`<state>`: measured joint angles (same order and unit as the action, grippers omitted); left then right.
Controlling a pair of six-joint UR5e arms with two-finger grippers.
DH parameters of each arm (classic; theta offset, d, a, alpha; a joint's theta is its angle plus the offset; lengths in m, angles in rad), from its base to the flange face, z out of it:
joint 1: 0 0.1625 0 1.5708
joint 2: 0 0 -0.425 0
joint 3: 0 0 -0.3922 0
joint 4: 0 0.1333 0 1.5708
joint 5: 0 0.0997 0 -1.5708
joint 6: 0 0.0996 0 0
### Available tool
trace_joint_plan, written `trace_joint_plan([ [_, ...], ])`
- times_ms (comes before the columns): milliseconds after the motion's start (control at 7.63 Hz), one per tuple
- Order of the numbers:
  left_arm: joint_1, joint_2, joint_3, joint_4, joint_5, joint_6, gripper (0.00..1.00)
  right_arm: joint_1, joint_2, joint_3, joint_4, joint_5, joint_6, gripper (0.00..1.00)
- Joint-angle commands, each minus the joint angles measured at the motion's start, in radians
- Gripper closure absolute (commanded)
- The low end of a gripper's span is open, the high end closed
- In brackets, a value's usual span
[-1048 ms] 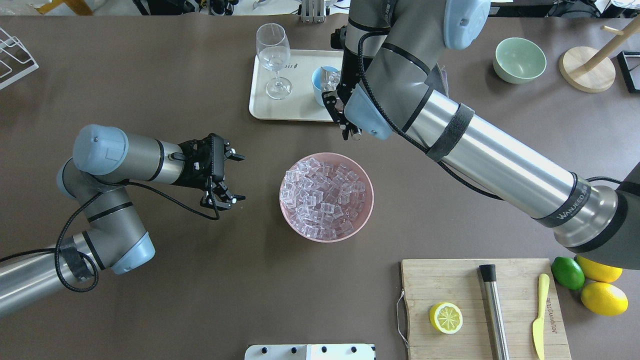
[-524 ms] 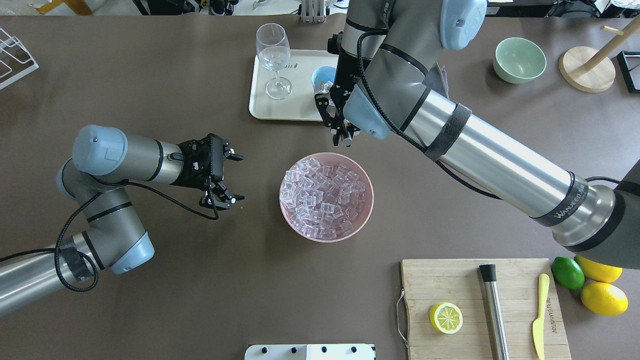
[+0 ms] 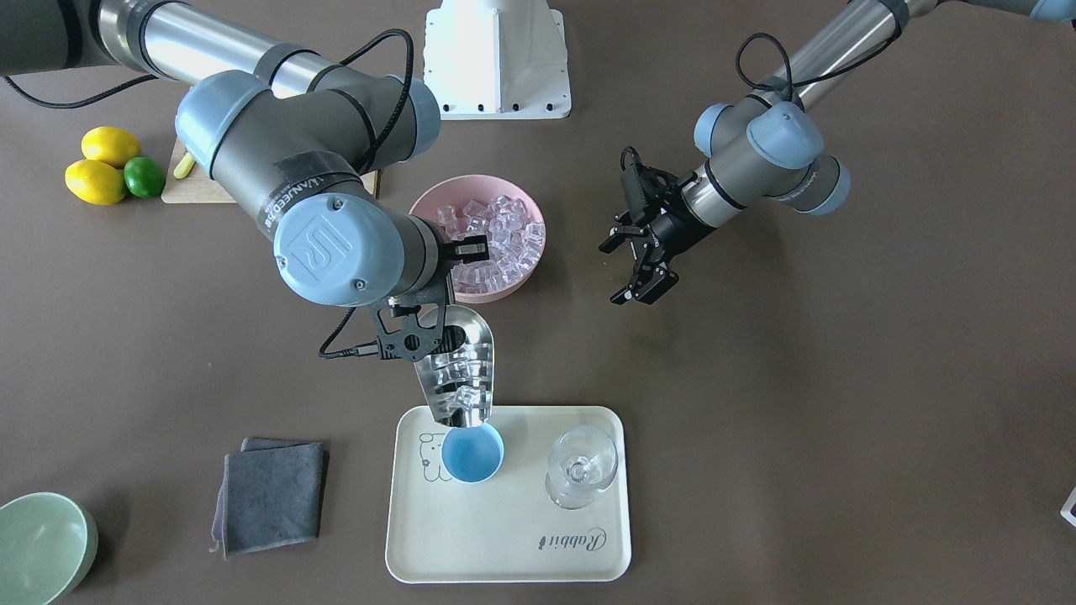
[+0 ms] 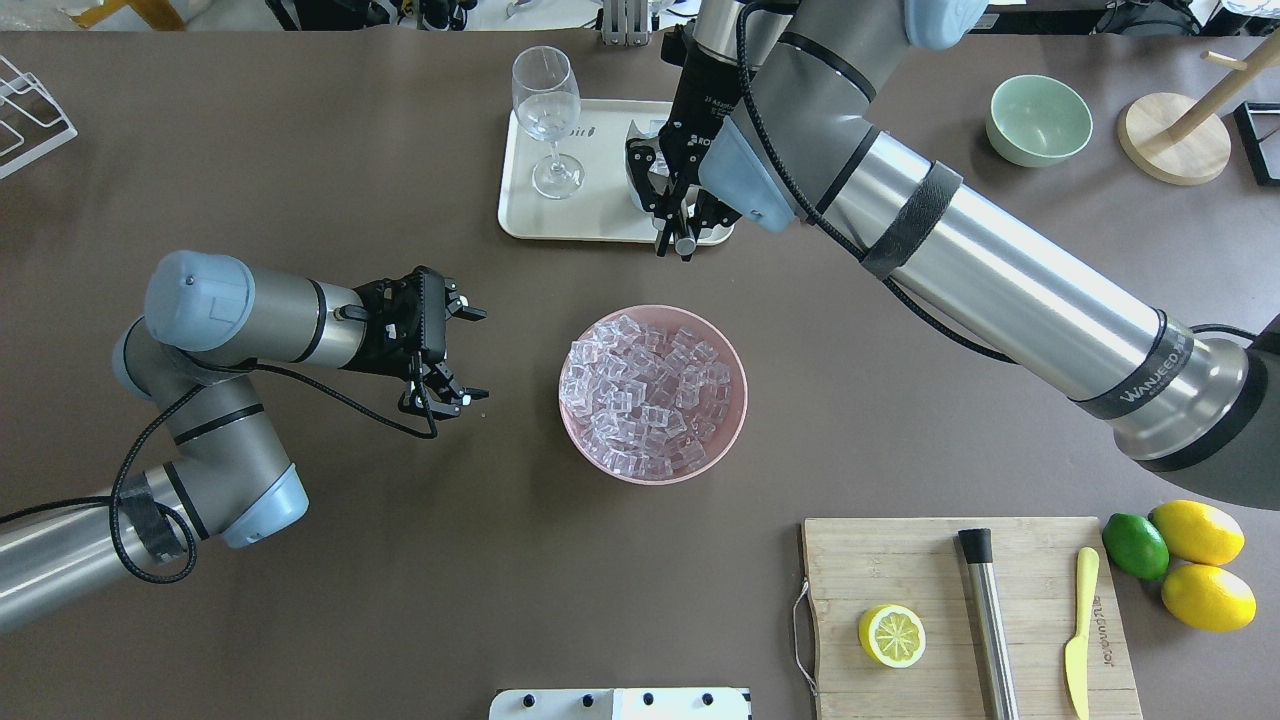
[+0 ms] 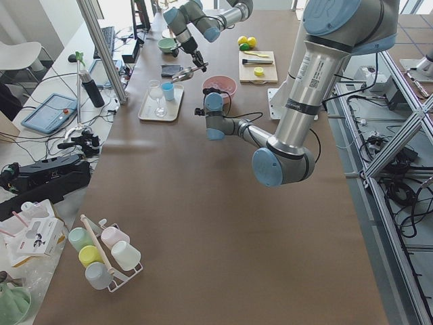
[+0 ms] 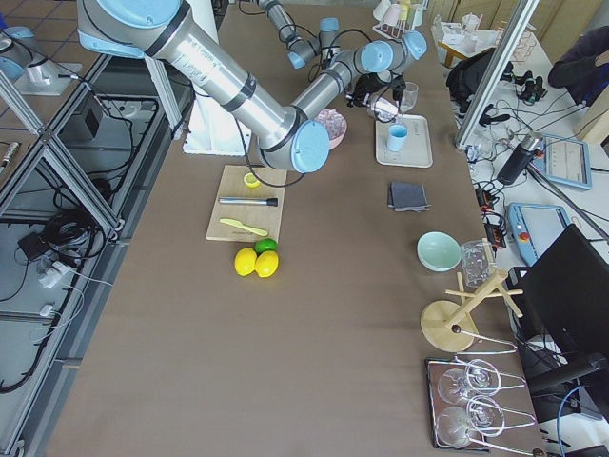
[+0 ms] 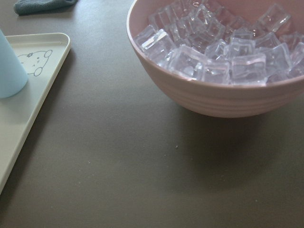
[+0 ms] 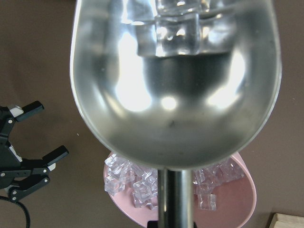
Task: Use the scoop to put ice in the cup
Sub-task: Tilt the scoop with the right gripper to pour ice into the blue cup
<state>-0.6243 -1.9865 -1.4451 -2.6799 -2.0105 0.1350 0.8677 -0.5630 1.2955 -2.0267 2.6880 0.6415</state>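
Scoop [image 3: 465, 370] is clamped by its handle in the R gripper [image 3: 416, 340] and tilted mouth-down, w/ its lip just over the rim of the cup [image 3: 472, 455], which stands on the cream tray [image 3: 504, 546] beside a stemmed glass [image 3: 582, 466]. A few cubes of ice [image 3: 458, 382] are bunched toward the scoop's low end, and many more are heaped in the pink bowl [image 4: 737, 400]. L gripper [image 4: 478, 355] is held w/ jaws spread and empty, near the bowl but apart from it.

Overhead and front views face oppositely, sharing the pink bowl [image 4: 650, 479].
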Motion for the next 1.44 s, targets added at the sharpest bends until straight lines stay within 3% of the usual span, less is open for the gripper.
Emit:
trace_joint_plan([
  [0, 0.000, 0.000, 0.000, -0.005, 0.003, -0.002, 0.02, 0.005, -0.006, -0.004, 0.008, 0.021, 0.000, 1.00],
  [393, -0.002, 0.000, 0.002, -0.006, 0.003, -0.002, 0.02, -0.004, -0.017, 0.007, 0.010, 0.027, 0.001, 1.00],
  [917, -0.002, 0.003, 0.002, -0.006, 0.001, -0.002, 0.02, 0.011, -0.021, 0.001, 0.011, 0.186, 0.010, 1.00],
  [1310, -0.002, 0.005, 0.002, -0.006, 0.003, -0.002, 0.02, 0.013, -0.026, 0.001, 0.013, 0.187, 0.009, 1.00],
])
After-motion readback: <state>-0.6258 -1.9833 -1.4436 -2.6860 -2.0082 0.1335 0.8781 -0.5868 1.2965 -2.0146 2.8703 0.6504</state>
